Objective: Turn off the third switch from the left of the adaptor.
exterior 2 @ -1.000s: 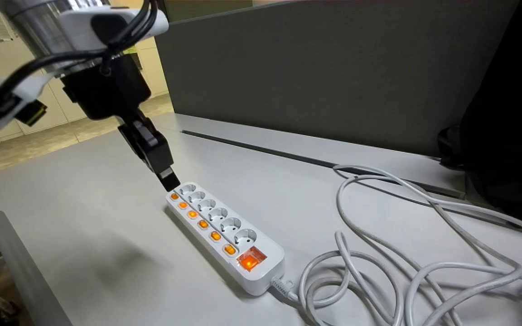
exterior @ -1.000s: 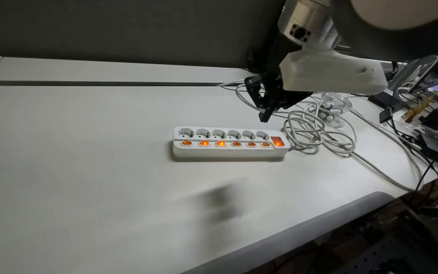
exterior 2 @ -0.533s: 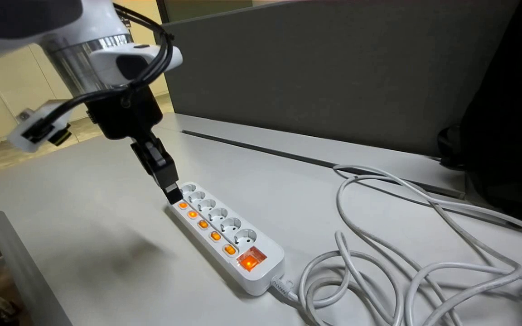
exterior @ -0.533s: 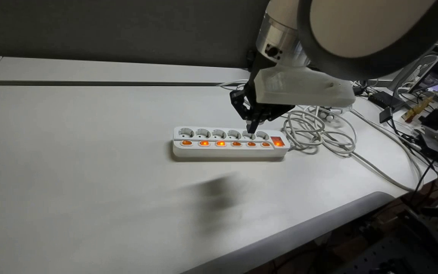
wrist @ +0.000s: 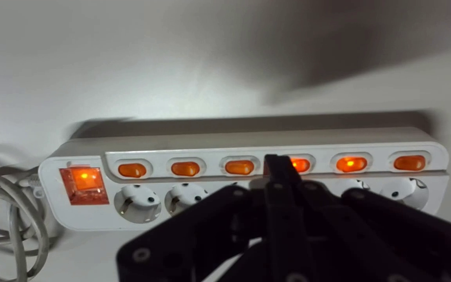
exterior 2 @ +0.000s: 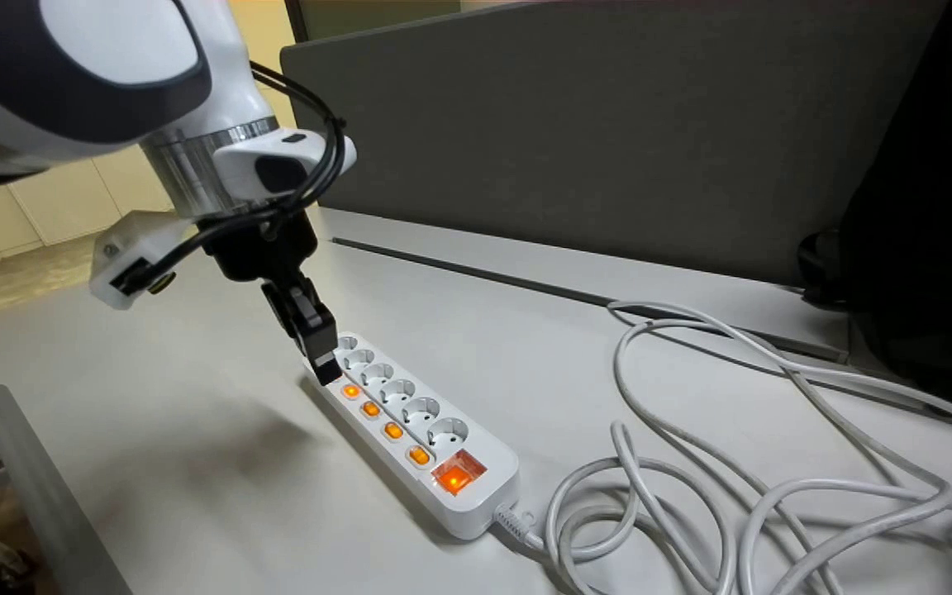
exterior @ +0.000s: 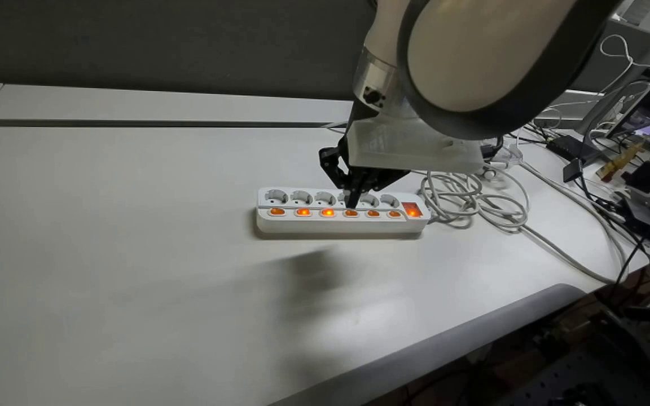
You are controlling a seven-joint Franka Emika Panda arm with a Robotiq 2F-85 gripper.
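Two black fingers (wrist: 282,172) stand clenched against each other, right over the white adaptor (exterior: 339,227); whether they touch it I can't tell from where I stand. By the wrist view they hide part of the third switch (wrist: 301,165), counted from the end away from the grey cable (wrist: 17,235), and the rest of it glows orange just beside them at three o'clock. Further along the same way sit the lit second switch (wrist: 351,164) and the dull first switch (wrist: 409,163). Toward nine o'clock run three more dull orange switches (wrist: 239,167), then a big red-orange switch (wrist: 86,181), glowing, at the cable end.

In both exterior views the gripper (exterior: 352,203) points down at the adaptor, which lies flat on a white desk (exterior: 133,237). Reading the clock from the gripper in an exterior view, I find the third switch at eight, near, and the coiled cable at three, past the big switch. The arm (exterior: 477,62), pale with a dark band, slants down from one o'clock, with a milky white housing (exterior: 409,148) by its lower end. A soft shadow (exterior: 309,276) falls on the desk at seven. Toward ten o'clock a dark slot (exterior: 150,123) is cut along the desk, and a dark grey partition (exterior: 235,51) rises behind it at eleven. Out at five o'clock the desk ends in a rounded grey edge (exterior: 443,347).
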